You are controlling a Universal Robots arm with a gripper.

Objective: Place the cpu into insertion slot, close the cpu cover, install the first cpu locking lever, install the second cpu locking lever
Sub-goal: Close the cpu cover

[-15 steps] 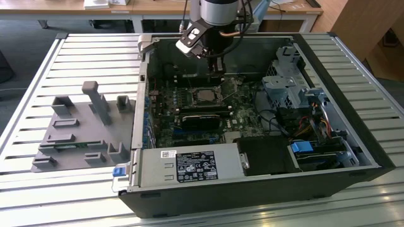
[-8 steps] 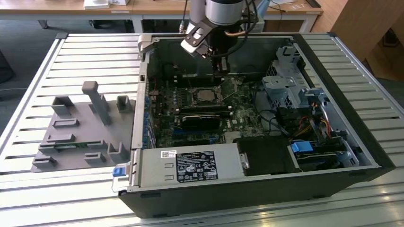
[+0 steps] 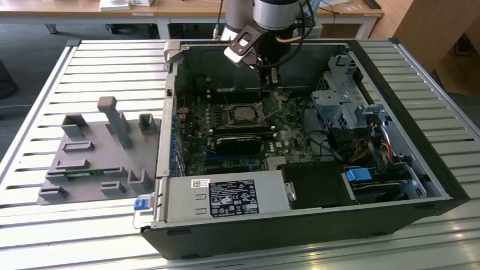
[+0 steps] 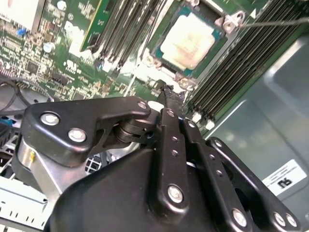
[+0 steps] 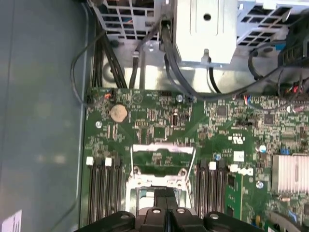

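Exterior view, from the left: a grey fixture tray (image 3: 90,160) lies beside the open computer case (image 3: 300,225). Further right, on the motherboard (image 3: 197,129), the cpu (image 3: 241,115) already sits flat in its socket, its silvery top uncovered in the second wrist view. Just beyond it, on the far side, my gripper (image 3: 268,79) hangs with its jaws pressed together and nothing between them in both wrist views. The cpu cover (image 5: 159,180) stands raised by the fingertips; I cannot tell whether they touch it. I judge the cover light, thin, stiff and springy on its hinge. It is best pushed at its free edge, well off the fragile chip.
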